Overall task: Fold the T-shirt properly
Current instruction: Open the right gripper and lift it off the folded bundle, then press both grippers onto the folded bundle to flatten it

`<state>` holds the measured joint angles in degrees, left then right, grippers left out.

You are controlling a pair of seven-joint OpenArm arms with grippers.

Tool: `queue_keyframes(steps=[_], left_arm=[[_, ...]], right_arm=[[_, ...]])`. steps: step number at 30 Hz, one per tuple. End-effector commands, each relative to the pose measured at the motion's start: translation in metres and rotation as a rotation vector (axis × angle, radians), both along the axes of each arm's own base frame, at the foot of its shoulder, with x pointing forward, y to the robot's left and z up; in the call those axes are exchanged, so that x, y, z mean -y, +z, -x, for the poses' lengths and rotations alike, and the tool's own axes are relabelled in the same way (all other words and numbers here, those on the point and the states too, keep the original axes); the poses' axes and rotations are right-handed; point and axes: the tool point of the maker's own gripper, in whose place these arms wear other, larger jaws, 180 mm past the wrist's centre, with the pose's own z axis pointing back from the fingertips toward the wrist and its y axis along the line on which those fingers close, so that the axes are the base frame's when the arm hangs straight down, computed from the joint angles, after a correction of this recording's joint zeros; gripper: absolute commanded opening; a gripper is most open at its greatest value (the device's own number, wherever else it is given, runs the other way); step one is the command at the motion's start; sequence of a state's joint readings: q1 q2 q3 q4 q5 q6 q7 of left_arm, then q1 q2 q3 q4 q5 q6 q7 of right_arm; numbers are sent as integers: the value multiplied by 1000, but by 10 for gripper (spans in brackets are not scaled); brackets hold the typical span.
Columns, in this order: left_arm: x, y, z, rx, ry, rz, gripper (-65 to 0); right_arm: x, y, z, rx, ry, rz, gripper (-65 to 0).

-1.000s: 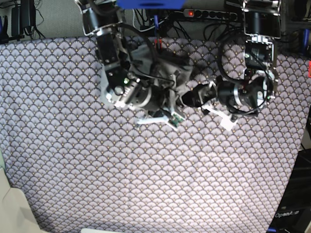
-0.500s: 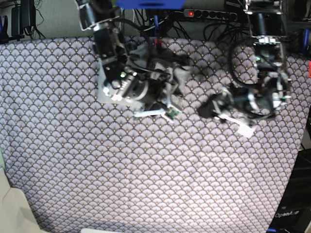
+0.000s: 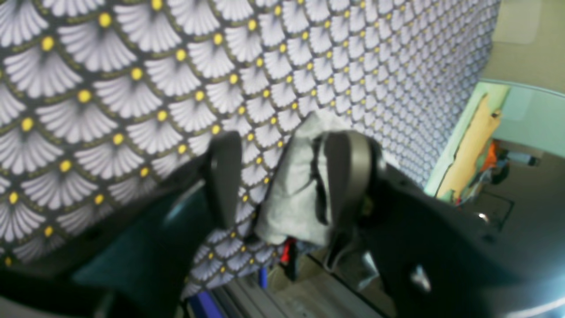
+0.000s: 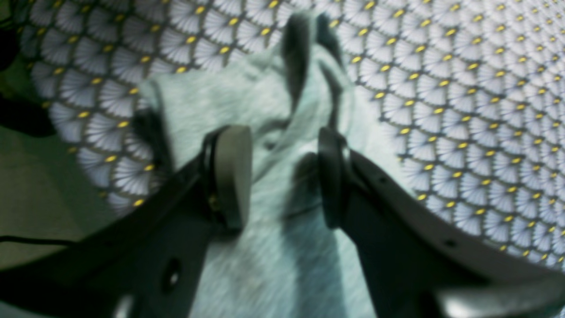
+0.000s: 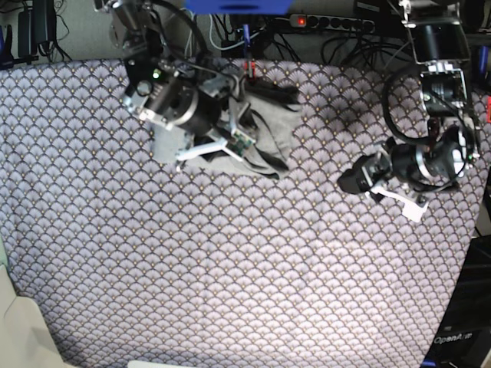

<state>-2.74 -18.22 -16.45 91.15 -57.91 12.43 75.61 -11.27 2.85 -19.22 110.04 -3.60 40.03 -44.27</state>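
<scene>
right gripper [image 4: 278, 172] gaped empty over bunched light grey knit t-shirt [image 5: 265, 134], upper centre; left gripper [image 3: 282, 181] gaped, shirt behind. next: regrasp a hem.

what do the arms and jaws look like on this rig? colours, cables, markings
Both arms are black with silver metal joint housings and looped black cables. The left gripper has dark curved jaws with flat grey pads. The right gripper has dark jaws too, one pad pale grey. White brackets sit near each wrist; the right arm carries a small green board. No readable markings.
</scene>
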Motion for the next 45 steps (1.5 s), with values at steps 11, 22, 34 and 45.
queue_keyframes(steps=[11, 22, 34, 45], left_arm=[[-5, 26, -22, 79, -8, -13, -338], [20, 17, -16, 55, -137, -60, -338], [46, 12, -11, 41, -226, -62, -338], [75, -7, 10, -18, -321, -53, -338]], right_arm=[[-13, -7, 46, -57, 24, -121, -387], [-6, -20, 69, -112, 23, -112, -389], [3, -39, 99, -196, 13, -87, -390], [23, -73, 89, -235, -33, -85, -444]])
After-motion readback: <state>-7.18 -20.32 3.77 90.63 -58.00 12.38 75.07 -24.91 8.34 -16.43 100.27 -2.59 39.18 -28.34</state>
